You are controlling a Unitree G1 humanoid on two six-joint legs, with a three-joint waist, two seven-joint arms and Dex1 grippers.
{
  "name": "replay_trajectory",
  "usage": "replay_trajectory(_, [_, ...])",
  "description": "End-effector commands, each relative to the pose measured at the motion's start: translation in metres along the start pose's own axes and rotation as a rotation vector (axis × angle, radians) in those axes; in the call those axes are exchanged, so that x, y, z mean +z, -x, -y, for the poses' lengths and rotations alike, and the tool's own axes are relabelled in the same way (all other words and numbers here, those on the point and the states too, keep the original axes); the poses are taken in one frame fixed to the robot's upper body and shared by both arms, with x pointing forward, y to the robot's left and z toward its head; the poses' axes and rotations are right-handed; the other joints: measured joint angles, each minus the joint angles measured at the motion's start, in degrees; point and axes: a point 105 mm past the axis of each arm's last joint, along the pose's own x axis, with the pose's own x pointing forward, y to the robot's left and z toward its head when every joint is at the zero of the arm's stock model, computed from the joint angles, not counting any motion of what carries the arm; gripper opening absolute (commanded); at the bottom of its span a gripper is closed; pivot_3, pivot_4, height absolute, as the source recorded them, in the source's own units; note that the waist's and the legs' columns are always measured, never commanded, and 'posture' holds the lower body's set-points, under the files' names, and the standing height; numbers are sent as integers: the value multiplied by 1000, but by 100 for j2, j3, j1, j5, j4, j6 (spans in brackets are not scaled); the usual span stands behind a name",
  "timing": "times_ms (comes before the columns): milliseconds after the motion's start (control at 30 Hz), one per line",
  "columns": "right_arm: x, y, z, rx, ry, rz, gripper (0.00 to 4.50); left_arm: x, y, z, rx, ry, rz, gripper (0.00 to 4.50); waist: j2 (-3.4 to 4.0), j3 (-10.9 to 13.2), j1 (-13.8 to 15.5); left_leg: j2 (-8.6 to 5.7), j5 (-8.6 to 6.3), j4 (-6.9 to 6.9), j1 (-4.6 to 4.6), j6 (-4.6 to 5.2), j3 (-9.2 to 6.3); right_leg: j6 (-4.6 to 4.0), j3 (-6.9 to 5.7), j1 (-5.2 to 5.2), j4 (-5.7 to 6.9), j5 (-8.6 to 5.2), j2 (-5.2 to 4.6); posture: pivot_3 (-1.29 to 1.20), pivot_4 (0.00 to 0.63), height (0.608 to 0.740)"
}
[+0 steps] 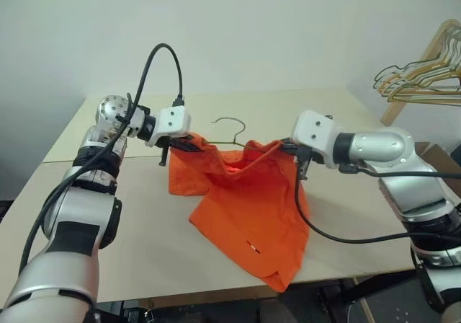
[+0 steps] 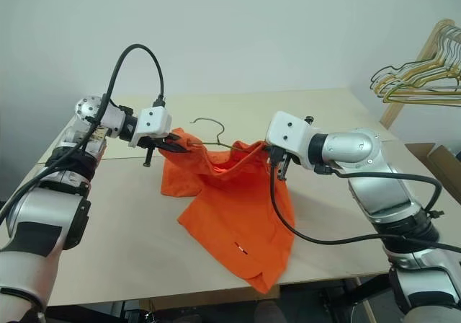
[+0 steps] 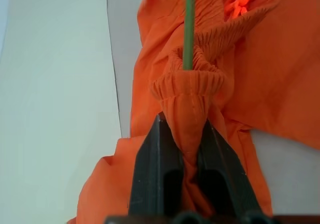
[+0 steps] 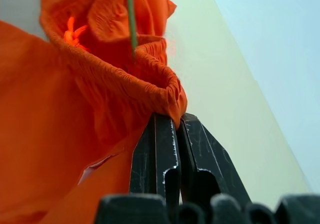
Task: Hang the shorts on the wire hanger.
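The shorts (image 1: pixel 248 215) hang stretched between the two arms above the surface (image 1: pixel 144 244), their gathered waistband lifted and the lower legs draping down onto the pale wood. The wire hanger (image 1: pixel 232 125) sits inside the waistband, its curved hook rising above the fabric between the arms and its thin green wire running into the gathered elastic in both wrist views. The left end effector (image 3: pixel 182 134) is clamped tight on a pinch of waistband at one side; the right end effector (image 4: pixel 175 121) is closed on the waistband's opposite edge. The surface is a light tabletop with a seam across it, set against a plain white wall. At the far right, a bunch of hangers (image 1: pixel 425 74) hangs on a wooden rack.
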Motion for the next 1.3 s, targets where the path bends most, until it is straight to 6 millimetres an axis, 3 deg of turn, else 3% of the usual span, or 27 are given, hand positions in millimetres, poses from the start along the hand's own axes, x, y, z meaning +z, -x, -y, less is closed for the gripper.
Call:
replay_trajectory(33, [6, 2, 7, -28, 33, -3, 20, 11, 5, -9, 46, -39, 28, 0, 0, 0, 15, -3, 0, 0, 0, -1, -1, 0, 0, 0, 0, 0, -2, -147, 0, 740])
replay_trajectory(200, [2, 1, 2, -6, 86, -25, 20, 15, 3, -11, 64, -40, 62, 0, 0, 0, 14, -17, 1, 1, -1, -2, -1, 0, 1, -1, 0, 0, -12, -150, 0, 740])
replay_trajectory(433, [-1, 0, -7, 47, 102, -29, 2191, 20, 2, -8, 40, -46, 94, 0, 0, 0, 0, -16, 1, 1, 0, -1, -6, 1, 1, -2, 0, -1, -8, -156, 0, 740])
replay_trajectory(800, [-5, -3, -15, 122, -3, 15, 2191, 23, 2, -5, 14, -71, 107, 0, 0, 0, -10, -20, 1, 1, 1, -2, -14, 1, 2, -1, 0, -1, -9, -154, 0, 740])
replay_trajectory(1200, [-9, -3, -16, 211, -241, 28, 2191, 32, -2, 2, -15, -105, 181, 0, 0, 0, -12, -21, 4, 1, 0, -7, -22, 1, 1, -1, 0, 0, -9, -155, 0, 740])
replay_trajectory(1300, [-9, -4, -18, 215, -252, 31, 1746, 33, -3, 3, -20, -103, 193, 0, 0, 0, -16, -21, 3, 1, 0, -6, -22, 1, 1, -1, 0, 0, -9, -156, 0, 740])
